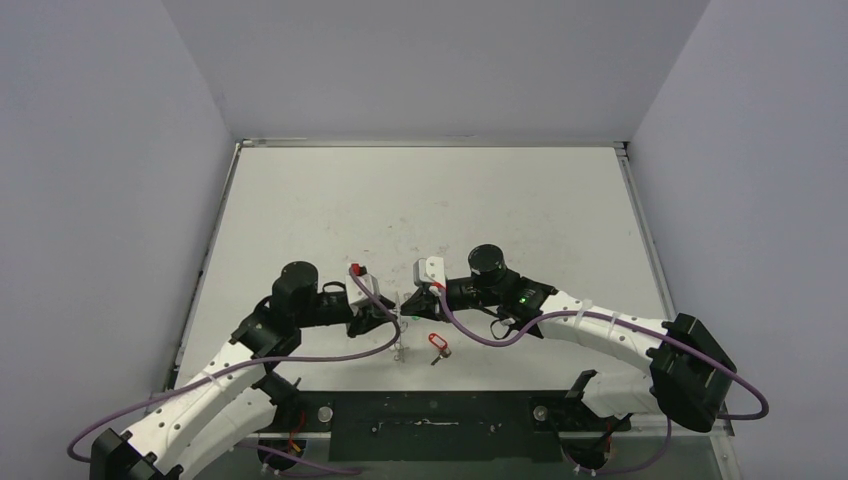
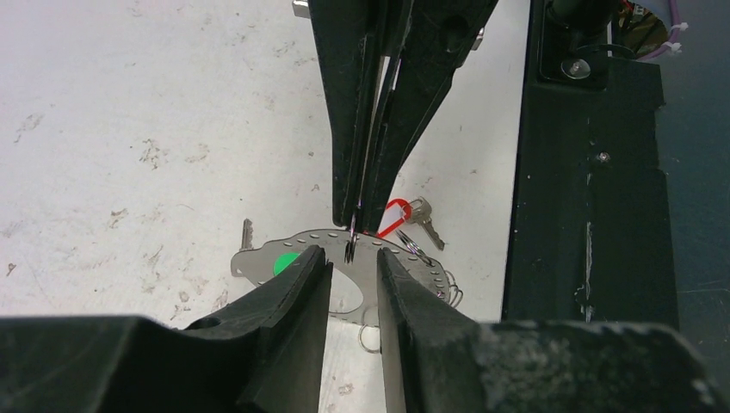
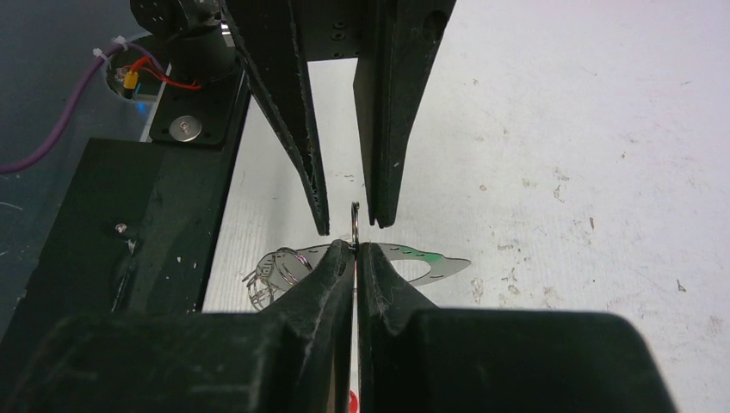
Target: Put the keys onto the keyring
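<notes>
Mid-threading I reckon: right gripper [image 3: 355, 248] pinched shut on the keyring [image 3: 355, 212], left gripper [image 3: 350, 227] narrowly open around it, empty, so next it needs the red-tagged key [image 1: 435, 342] lying below them.

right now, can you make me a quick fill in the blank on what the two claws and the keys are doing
1. The right claw is shut on the thin ___.
2. The left claw is not gripping: its jaws stand ___.
3. The loose key lying on the table has a ___ tag.
4. In the left wrist view, the tag beside that claw's fingers is ___.

Missing words: keyring; open; red; green
</notes>
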